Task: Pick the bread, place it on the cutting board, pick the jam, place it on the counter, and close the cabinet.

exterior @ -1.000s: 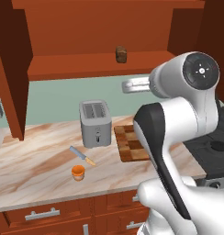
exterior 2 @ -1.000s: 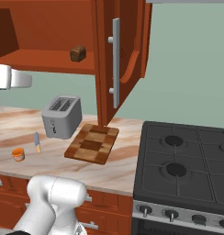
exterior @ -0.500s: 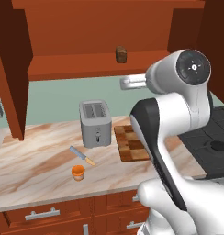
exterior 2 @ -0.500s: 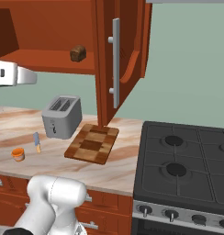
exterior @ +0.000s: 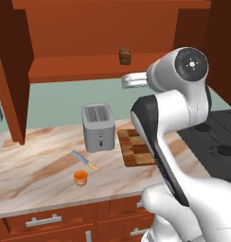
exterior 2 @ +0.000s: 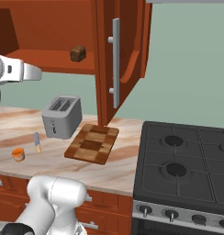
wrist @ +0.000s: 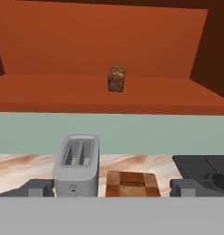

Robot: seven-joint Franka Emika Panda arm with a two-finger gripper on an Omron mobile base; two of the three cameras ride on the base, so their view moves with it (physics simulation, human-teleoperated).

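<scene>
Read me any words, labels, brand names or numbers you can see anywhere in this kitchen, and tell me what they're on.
None: no readable text anywhere.
The toaster, jam, bread, cabinet doors and stove knobs carry no visible lettering or numbers.

Bread sits on open cabinet shelf.

A silver two-slot toaster stands upright near the green wall. In front of it a knife with a blue-grey blade and orange handle lies flat. To the right sits a black stove with round burners and front knobs.
</scene>
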